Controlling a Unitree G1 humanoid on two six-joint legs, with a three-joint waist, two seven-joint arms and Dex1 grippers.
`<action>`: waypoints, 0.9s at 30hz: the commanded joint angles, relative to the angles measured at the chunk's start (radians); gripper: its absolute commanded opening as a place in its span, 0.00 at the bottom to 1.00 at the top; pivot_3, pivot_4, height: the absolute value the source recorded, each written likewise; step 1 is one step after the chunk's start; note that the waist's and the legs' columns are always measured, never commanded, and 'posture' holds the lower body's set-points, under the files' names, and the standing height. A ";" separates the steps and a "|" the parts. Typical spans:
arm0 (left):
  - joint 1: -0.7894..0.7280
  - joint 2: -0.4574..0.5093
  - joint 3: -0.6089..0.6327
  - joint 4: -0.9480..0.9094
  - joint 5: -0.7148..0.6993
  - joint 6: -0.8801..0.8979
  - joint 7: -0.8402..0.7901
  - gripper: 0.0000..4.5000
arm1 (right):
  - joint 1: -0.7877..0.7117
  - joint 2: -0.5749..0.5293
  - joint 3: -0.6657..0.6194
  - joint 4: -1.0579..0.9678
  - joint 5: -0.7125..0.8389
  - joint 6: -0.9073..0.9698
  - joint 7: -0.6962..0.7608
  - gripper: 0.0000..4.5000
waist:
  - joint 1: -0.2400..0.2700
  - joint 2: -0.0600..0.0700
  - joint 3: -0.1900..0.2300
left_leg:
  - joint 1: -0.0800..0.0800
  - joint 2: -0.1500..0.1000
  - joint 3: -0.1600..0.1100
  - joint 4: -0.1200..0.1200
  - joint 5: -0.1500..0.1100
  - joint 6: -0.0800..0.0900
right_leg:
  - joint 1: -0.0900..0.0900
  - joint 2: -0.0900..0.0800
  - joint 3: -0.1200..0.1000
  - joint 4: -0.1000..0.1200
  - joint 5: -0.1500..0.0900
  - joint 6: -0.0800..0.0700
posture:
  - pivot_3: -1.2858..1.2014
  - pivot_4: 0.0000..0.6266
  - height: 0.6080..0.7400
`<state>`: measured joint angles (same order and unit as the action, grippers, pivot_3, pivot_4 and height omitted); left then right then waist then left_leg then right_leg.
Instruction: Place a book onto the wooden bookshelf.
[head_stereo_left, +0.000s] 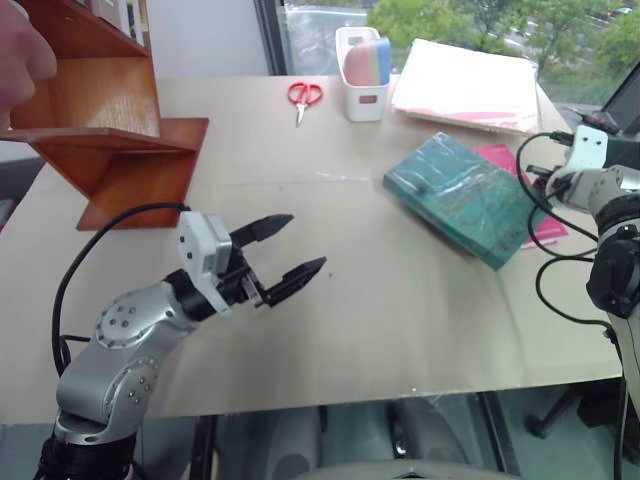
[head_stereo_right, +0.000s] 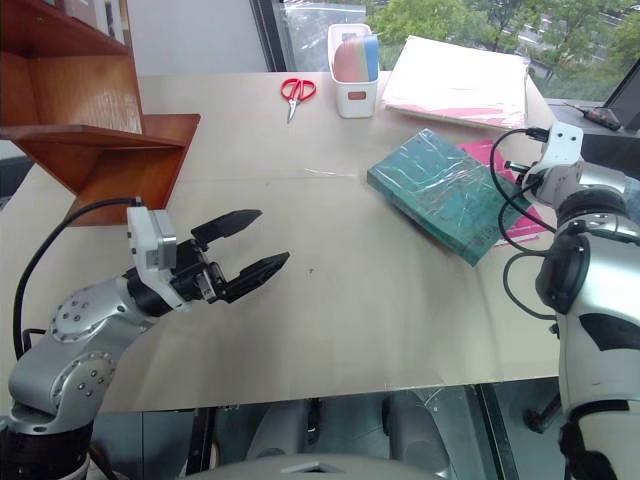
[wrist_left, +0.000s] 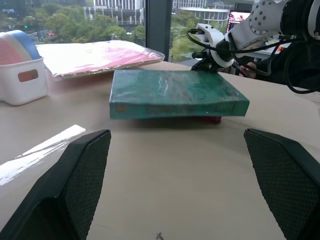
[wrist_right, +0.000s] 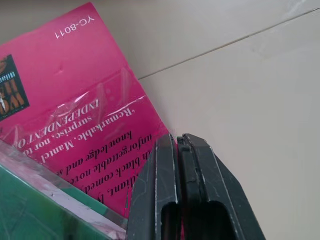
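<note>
The teal-green book (head_stereo_left: 462, 198) lies flat on the table at the right, wrapped in glossy plastic, resting partly on a magenta book (wrist_right: 75, 100). The wooden bookshelf (head_stereo_left: 110, 130) stands at the far left corner of the table. My left gripper (head_stereo_left: 306, 240) hovers open over the table's middle left, pointing toward the book (wrist_left: 175, 92), well short of it. My right gripper (wrist_right: 177, 142) is shut with nothing between its fingers; its tips sit at the edge of the magenta cover, just beyond the teal book's right side.
Red scissors (head_stereo_left: 305, 96), a white holder (head_stereo_left: 363, 95) and a pale pink paper stack (head_stereo_left: 465, 85) lie along the table's far side. A person's hand (head_stereo_left: 20, 60) shows by the bookshelf's top left. Cables loop around my right wrist (head_stereo_right: 560, 165).
</note>
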<state>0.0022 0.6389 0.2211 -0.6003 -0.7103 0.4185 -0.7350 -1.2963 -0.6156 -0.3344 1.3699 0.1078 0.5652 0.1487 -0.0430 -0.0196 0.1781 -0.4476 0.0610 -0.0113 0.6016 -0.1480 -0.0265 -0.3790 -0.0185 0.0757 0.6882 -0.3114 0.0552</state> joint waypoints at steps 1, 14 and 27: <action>0.021 0.006 0.028 -0.063 -0.016 -0.004 0.012 1.00 | -0.015 -0.035 -0.005 -0.022 -0.010 -0.049 0.029 0.04 | 0.001 0.000 0.000 | 0.000 0.000 0.000 0.000 0.000 0.000 | 0.000 0.000 0.000 0.000 0.000 0.000 | 0.52 0.24 1.00; -0.015 0.006 0.006 -0.035 -0.001 -0.005 0.006 1.00 | 0.101 -0.166 0.604 -0.065 -0.592 -0.688 0.252 0.04 | 0.001 0.003 0.002 | 0.000 0.000 0.001 -0.001 0.000 0.000 | -0.001 0.000 0.000 0.000 0.000 0.000 | 0.52 0.24 1.00; -0.004 0.006 0.015 -0.049 0.018 -0.009 0.011 1.00 | 0.152 -0.300 0.920 -0.031 -0.906 -1.028 0.153 0.04 | -0.001 0.003 0.002 | 0.002 -0.001 0.000 0.001 0.000 0.000 | 0.001 -0.001 0.001 0.000 0.000 0.000 | 0.52 0.24 1.00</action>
<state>-0.0076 0.6394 0.2228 -0.6191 -0.6905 0.4249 -0.7240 -1.1456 -0.8953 0.5650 1.3322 -0.7721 -0.4364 0.3114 -0.0442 -0.0168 0.1796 -0.4458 0.0602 -0.0112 0.6024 -0.1478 -0.0267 -0.3779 -0.0195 0.0764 0.6886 -0.3114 0.0552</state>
